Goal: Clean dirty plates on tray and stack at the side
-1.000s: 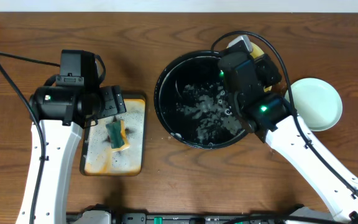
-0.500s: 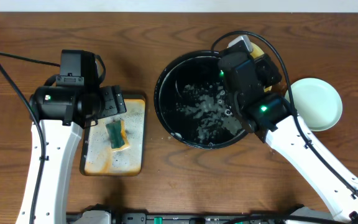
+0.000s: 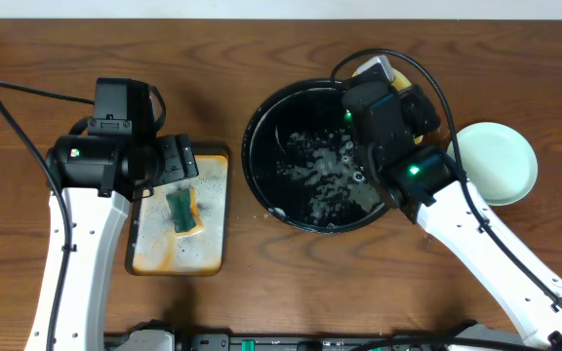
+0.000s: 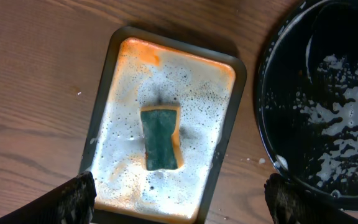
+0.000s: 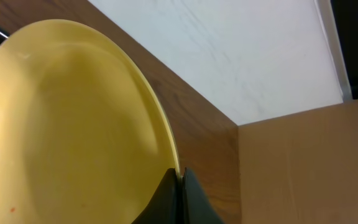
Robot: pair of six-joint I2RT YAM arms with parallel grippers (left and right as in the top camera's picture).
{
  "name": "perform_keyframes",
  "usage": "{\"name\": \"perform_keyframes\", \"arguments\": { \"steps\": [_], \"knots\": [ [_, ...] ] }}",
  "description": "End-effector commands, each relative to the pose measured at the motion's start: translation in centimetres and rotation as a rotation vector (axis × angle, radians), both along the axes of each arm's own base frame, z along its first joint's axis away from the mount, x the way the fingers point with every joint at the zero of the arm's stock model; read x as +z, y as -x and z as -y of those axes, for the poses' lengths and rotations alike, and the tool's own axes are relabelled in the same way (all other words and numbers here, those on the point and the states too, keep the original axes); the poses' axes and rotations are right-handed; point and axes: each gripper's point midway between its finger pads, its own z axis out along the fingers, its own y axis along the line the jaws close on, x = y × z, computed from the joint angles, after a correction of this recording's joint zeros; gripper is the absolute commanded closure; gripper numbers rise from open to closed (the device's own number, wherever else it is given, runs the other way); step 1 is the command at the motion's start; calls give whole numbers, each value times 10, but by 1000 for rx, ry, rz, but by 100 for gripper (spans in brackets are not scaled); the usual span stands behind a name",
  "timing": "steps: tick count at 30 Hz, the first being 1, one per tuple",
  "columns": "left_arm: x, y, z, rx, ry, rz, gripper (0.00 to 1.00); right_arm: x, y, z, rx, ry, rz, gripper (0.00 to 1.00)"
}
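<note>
Right now the right gripper is clamped tight on the rim of the yellow plate; the plate is tilted up on edge, hollow face toward the wrist camera, with a tiny orange speck low on it; from overhead only a sliver of it shows past the arm, at the far right edge of the black tray; the tray holds white suds and water; a pale blue-green plate lies flat on the table just right of the tray, beside the right arm; can't tell if another plate sits under it; the left gripper is spread wide, holding nothing, fingers above the far end of the metal tray; a green-and-yellow sponge lies in its foam, on the near side of the fingers, untouched.
</note>
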Motion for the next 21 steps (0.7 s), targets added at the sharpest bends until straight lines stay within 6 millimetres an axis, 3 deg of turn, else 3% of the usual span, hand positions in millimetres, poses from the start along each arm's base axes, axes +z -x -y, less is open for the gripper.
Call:
{"name": "perform_keyframes", "arguments": {
  "steps": [1, 11, 21],
  "knots": [
    [5, -2, 1, -11, 6, 15, 12, 14, 1, 6, -41, -15, 48, 99],
    [5, -2, 1, -11, 6, 15, 12, 12, 1, -6, 9, -64, 40, 99],
    [5, -2, 1, -10, 6, 15, 12, 9, 4, -4, -7, -60, 32, 99]
  ]
}}
